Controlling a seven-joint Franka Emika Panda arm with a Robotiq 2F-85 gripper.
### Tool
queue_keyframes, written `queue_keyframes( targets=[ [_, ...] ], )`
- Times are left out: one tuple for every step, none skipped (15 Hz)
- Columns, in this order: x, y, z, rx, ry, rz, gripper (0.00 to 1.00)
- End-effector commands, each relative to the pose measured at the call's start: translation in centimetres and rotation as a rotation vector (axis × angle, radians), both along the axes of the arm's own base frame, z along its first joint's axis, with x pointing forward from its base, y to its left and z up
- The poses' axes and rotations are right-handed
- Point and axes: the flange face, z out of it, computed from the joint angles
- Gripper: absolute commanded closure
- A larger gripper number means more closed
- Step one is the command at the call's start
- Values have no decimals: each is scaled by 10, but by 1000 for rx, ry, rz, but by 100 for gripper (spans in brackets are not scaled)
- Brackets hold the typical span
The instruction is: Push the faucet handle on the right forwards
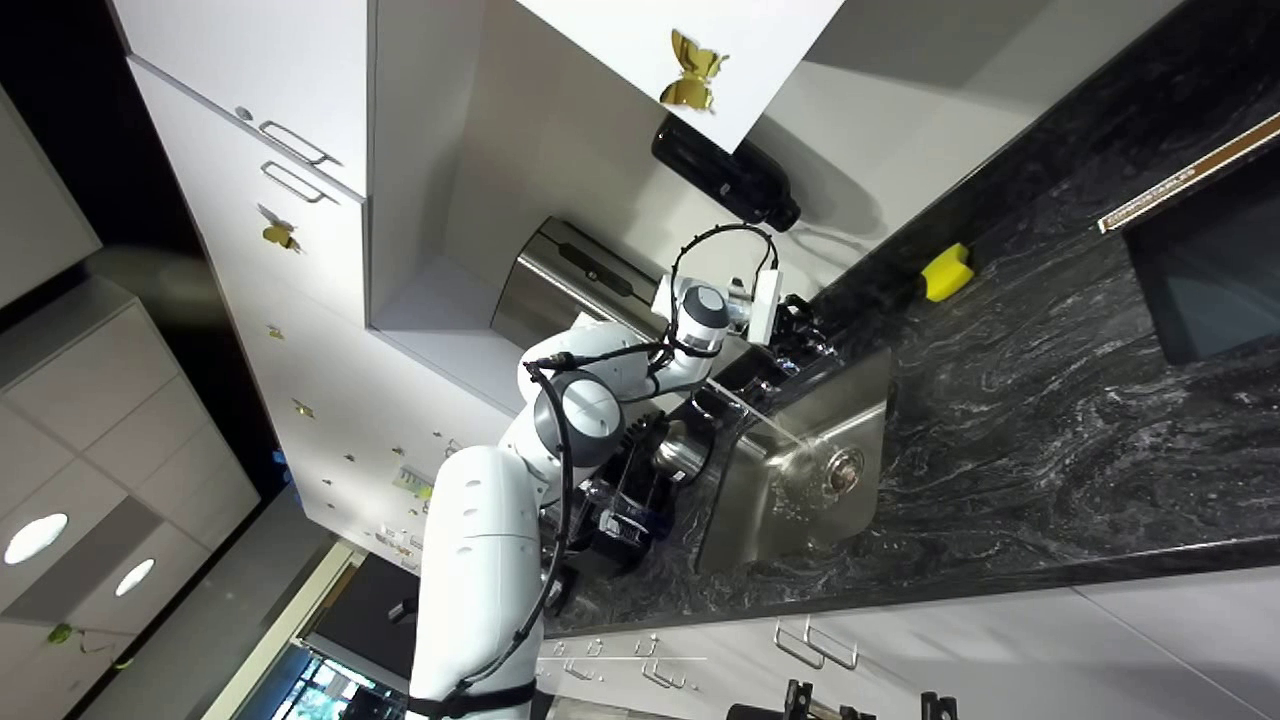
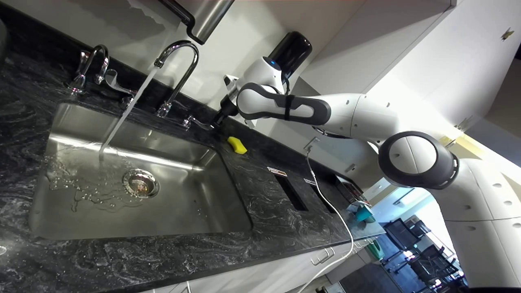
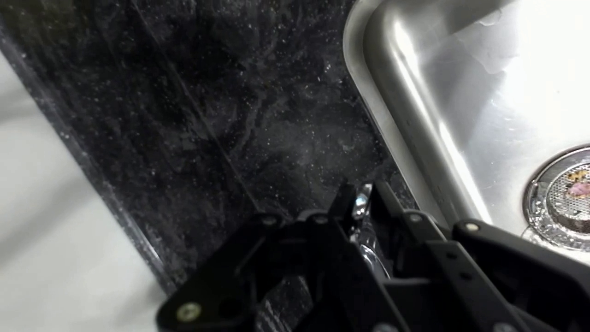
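The right faucet handle is a chrome lever beside the tall curved faucet, at the sink's back edge. In the wrist view the lever lies between my black fingertips, which sit close against it on both sides. My gripper reaches down to the lever's outer end in an exterior view. It also shows behind the sink in an exterior view, where it partly hides the handle. Water runs from the faucet into the sink. The left handle stands on the faucet's far side.
The steel sink lies in front of the faucet in the dark counter. A yellow sponge lies near my gripper. A black bottle hangs on the wall behind the arm. A smaller tap stands beyond the faucet.
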Motion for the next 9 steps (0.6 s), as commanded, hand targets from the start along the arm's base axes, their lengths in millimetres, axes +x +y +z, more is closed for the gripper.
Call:
queue_keyframes(
  targets=[
    [-11, 11, 43, 1, -12, -5, 96],
    [-11, 9, 45, 0, -14, -7, 60],
    [-11, 9, 47, -3, -15, -8, 58],
    [-11, 11, 55, -4, -23, -2, 51],
    [-12, 14, 67, -3, -33, 6, 45],
    [-13, 18, 79, -5, -44, 10, 38],
    [-16, 21, 90, -10, -48, 12, 30],
    [-20, 24, 100, -15, -46, 17, 23],
    [-25, 26, 109, -25, -37, 22, 14]
  ],
)
